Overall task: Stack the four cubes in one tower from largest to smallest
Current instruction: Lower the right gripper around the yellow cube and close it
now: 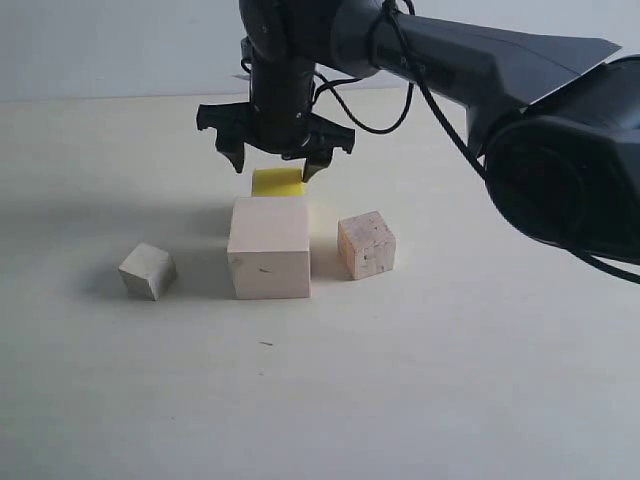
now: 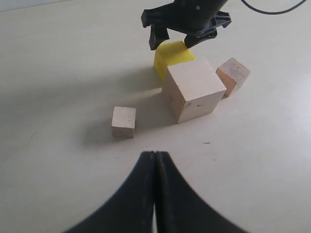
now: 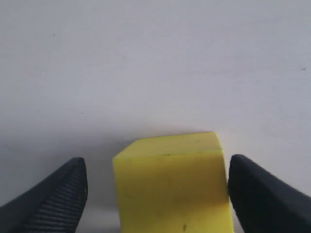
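Straddled the mid-size bright yellow cube (image 1: 278, 183) with the ribbed black fingers (image 3: 58, 199) of the right gripper (image 1: 274, 166), set wide apart and not clamped on it. Found that cube sitting on the pale table (image 1: 450, 380), just beyond the far side of the large pale wood cube (image 1: 268, 248). Saw the smaller speckled tan wood cube (image 1: 367, 245) just right of the large one, apart from it, and the smallest greyish-white cube (image 1: 147, 271) further off to its left. Noted the left gripper (image 2: 155, 165) at the near side, pressed fully together and empty. Counted no cube on another.
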Robot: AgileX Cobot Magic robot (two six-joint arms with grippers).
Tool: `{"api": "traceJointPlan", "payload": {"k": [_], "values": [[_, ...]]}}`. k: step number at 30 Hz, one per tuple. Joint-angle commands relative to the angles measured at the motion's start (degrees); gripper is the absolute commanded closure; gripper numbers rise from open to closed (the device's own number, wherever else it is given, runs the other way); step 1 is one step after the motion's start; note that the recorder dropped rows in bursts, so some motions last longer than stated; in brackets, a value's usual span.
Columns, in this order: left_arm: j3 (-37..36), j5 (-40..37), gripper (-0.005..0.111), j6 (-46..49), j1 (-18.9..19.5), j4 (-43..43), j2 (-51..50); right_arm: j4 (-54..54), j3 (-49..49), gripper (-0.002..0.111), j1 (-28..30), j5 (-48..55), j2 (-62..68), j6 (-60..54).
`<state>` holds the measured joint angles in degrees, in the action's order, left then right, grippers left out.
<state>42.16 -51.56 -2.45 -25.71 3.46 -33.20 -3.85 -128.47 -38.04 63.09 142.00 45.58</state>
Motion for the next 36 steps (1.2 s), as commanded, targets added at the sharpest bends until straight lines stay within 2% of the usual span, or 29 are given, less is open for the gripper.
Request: {"api": "traceJointPlan", "payload": {"k": [1, 11, 16, 22, 33, 36], "values": [[-0.1, 0.2, 0.107, 0.5, 0.1, 0.2, 0.4, -0.2, -0.5, 0.033, 0.1, -3.4, -0.1, -0.6], [-0.1, 0.2, 0.107, 0.5, 0.1, 0.2, 0.4, -0.2, -0.5, 0.033, 0.1, -5.4, -0.1, -0.6], [-0.1, 0.2, 0.107, 0.5, 0.1, 0.2, 0.4, 0.0, -0.5, 0.033, 0.1, -2.8, 0.8, -3.1], [-0.1, 0.3, 0.107, 0.7, 0.1, 0.2, 0.4, 5.4, -0.5, 0.033, 0.1, -1.2, 3.7, -7.0], [-0.1, -0.7, 0.107, 0.7, 0.1, 0.2, 0.4, 0.7, -0.5, 0.033, 0.2, -1.3, 3.9, -7.0], [-0.1, -0.7, 0.107, 0.7, 0.1, 0.2, 0.4, 0.2, -0.5, 0.038, 0.2, -2.0, 3.9, -10.1]]}}
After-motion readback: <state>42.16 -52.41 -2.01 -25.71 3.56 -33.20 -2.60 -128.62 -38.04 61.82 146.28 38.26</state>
